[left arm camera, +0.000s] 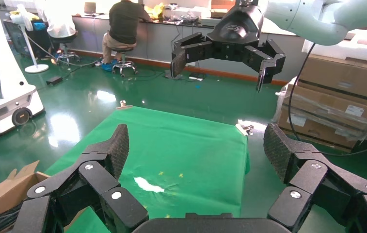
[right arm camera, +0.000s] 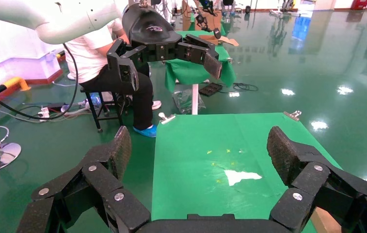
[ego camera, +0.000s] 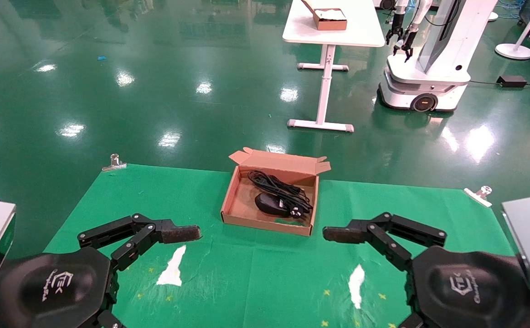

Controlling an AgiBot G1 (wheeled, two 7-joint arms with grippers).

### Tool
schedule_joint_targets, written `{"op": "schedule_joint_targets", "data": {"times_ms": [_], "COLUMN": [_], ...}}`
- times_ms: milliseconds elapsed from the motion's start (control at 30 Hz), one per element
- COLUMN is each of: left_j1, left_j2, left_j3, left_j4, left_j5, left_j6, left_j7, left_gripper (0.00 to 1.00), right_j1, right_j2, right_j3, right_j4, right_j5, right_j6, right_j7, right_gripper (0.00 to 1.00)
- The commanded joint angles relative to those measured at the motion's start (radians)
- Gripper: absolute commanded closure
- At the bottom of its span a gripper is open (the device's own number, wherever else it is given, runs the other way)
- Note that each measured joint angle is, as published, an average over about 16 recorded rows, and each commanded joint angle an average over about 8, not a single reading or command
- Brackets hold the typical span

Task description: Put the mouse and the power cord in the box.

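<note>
The green cloth-covered table (ego camera: 255, 278) fills the near ground, pinned at its far corners by metal clips (ego camera: 114, 162); beyond it stretches the glossy green floor, where a white table (ego camera: 333, 27) carries a smaller reddish-brown box (ego camera: 330, 19), and a white wheeled robot (ego camera: 429, 68) stands just beside that; on the cloth near the arms lie two torn white patches (ego camera: 172, 269) among small yellow marks.

The left gripper (ego camera: 185, 234) hangs low over the near left of the cloth, its jaws spread wide, holding nothing; the right gripper (ego camera: 337, 234) mirrors it on the near right, jaws likewise spread and bare; each points inward toward the other, with the box between and a little beyond them.

The box (ego camera: 235, 193) sits at the middle of the table toward its far edge, its notched flap lid standing open at the back; inside it the power cord (ego camera: 274, 184) lies in loose black loops, its plug toward the near right corner; the mouse (ego camera: 270, 204) rests on the box floor, touching the cord's loops on the near side.
</note>
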Motion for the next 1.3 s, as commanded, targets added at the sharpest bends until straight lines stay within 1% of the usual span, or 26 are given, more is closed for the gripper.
{"op": "schedule_joint_targets", "data": {"times_ms": [33,1300], "left_j1": [0.000,-0.001], "left_j2": [0.000,0.001], "left_j3": [0.000,0.001], "left_j4": [0.000,0.001], "left_j5": [0.000,0.001], "left_j6": [0.000,-0.001], "left_j7": [0.000,0.000], "left_gripper": [0.00,0.00], "right_j1": [0.000,0.002], "right_j2": [0.000,-0.001], "right_j3": [0.000,-0.001], "right_j4": [-0.001,-0.003], "right_j5": [0.000,-0.002], "right_j6": [0.000,-0.001], "right_j7": [0.000,-0.002], "right_gripper": [0.00,0.00]}}
